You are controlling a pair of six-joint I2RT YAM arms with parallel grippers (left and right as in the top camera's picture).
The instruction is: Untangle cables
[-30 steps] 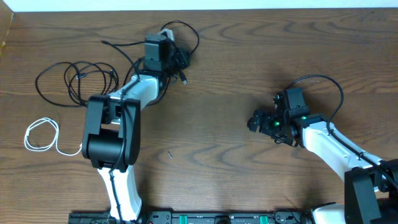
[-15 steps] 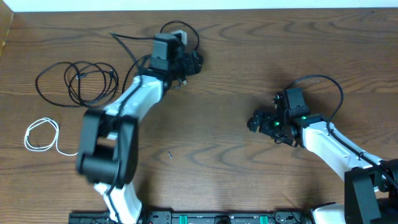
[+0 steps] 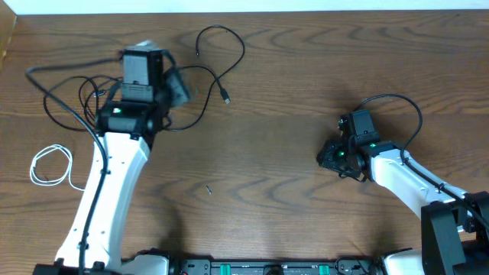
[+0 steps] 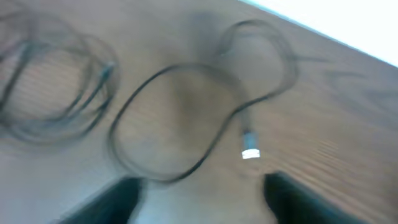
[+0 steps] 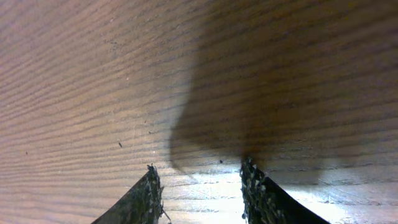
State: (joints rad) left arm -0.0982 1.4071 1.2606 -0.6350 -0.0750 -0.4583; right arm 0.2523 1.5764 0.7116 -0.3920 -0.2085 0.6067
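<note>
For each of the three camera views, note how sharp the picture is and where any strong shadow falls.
Left wrist view: heavily motion-blurred; the thin black cable and its silver plug smear. Right wrist view: sharp wood grain, with a dark shadow on the brown wooden table ahead of the right gripper. Overhead view: mostly crisp, though the left gripper is slightly smeared.

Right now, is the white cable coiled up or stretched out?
Coiled. The white cable lies in a small loop, with one short tail trailing off to the side.
</note>
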